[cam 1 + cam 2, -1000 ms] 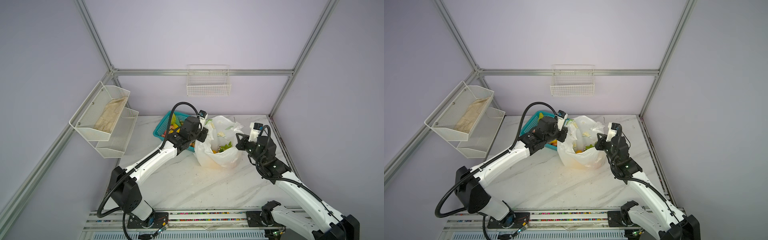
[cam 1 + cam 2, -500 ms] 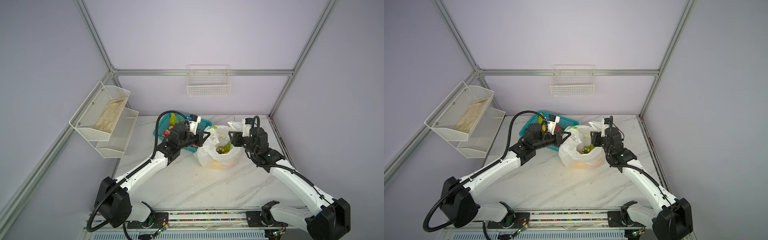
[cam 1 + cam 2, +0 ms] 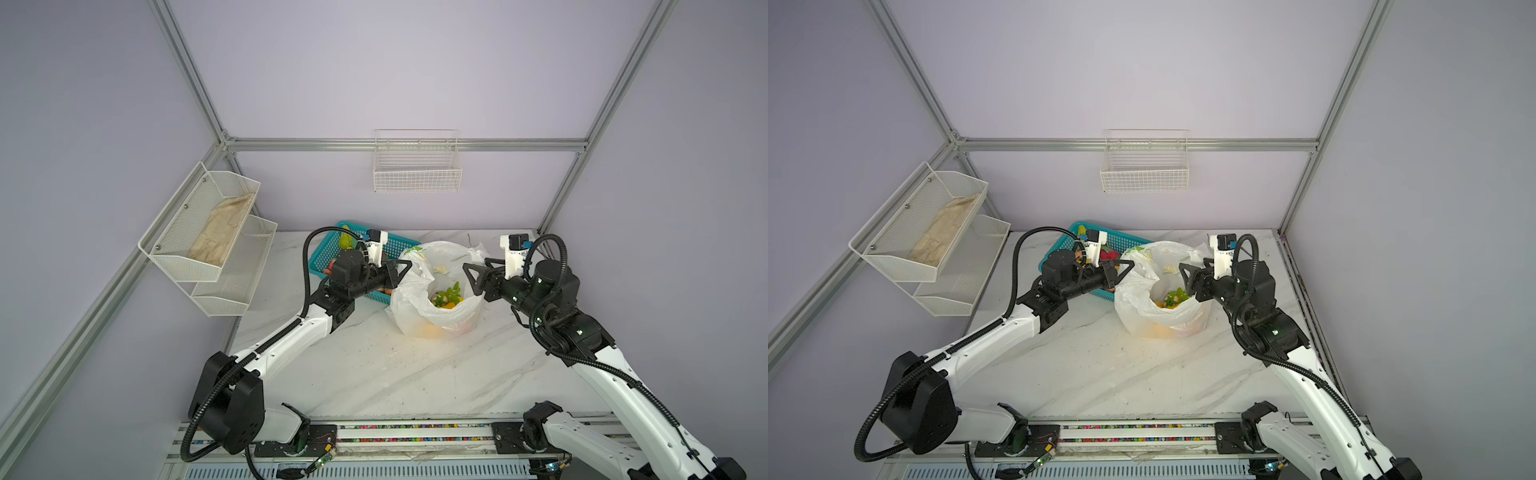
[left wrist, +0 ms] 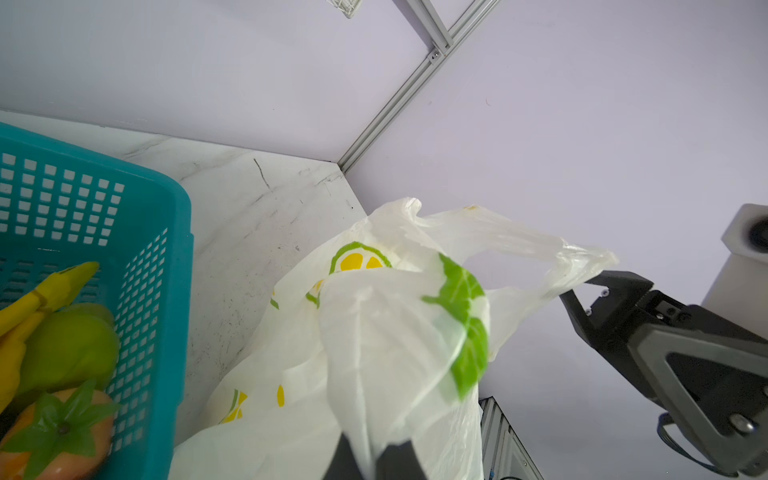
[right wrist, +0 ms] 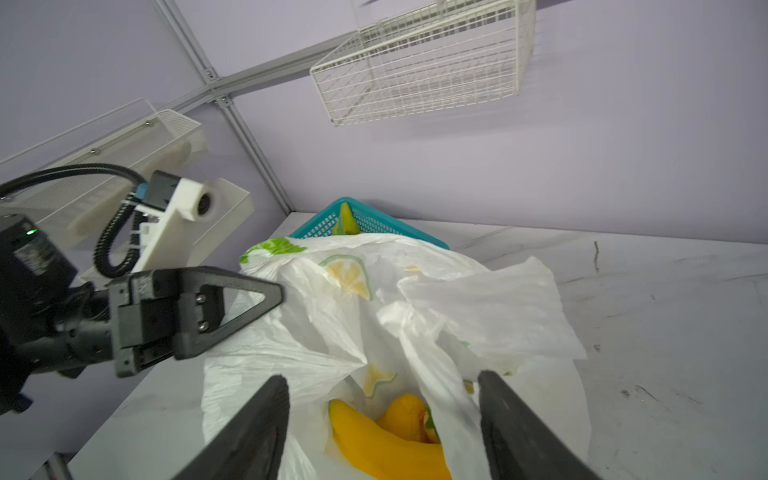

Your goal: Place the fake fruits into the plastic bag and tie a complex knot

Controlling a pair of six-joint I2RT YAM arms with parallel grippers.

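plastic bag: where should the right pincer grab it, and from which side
Take the free handle loop on the plastic bag's right rim, coming level from the right, opposite the left pincer, shut on the other handle. That loop stands up thin above the fruits, and the open right pincer is beside it, so it can likely close across the film.
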